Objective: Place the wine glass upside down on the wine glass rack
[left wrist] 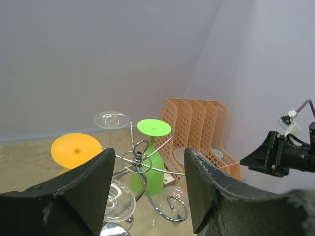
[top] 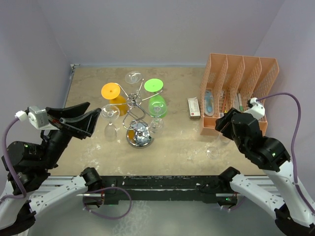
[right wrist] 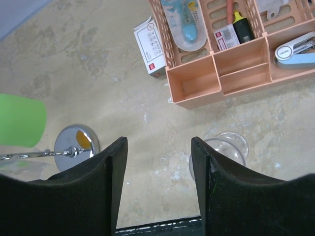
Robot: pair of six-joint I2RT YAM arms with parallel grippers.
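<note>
The chrome wine glass rack (top: pixel 137 117) stands mid-table on its mirrored disc base (top: pixel 139 136). An orange glass (top: pixel 112 93), a green glass (top: pixel 157 101) and some clear glasses hang on it upside down. It also shows in the left wrist view (left wrist: pixel 140 164). A loose clear wine glass (top: pixel 213 151) stands on the table in front of the orange organiser. In the right wrist view this glass (right wrist: pixel 226 145) is partly hidden behind my right finger. My left gripper (top: pixel 93 110) (left wrist: pixel 147 187) is open and empty, left of the rack. My right gripper (top: pixel 222 123) (right wrist: pixel 157 182) is open and empty above the table, near the loose glass.
An orange mesh file organiser (top: pixel 239 91) with stationery stands at the back right. A small white and red box (top: pixel 194 107) lies left of it. Purple walls close in the table at the back and sides. The black front rail (top: pixel 162 189) runs along the near edge.
</note>
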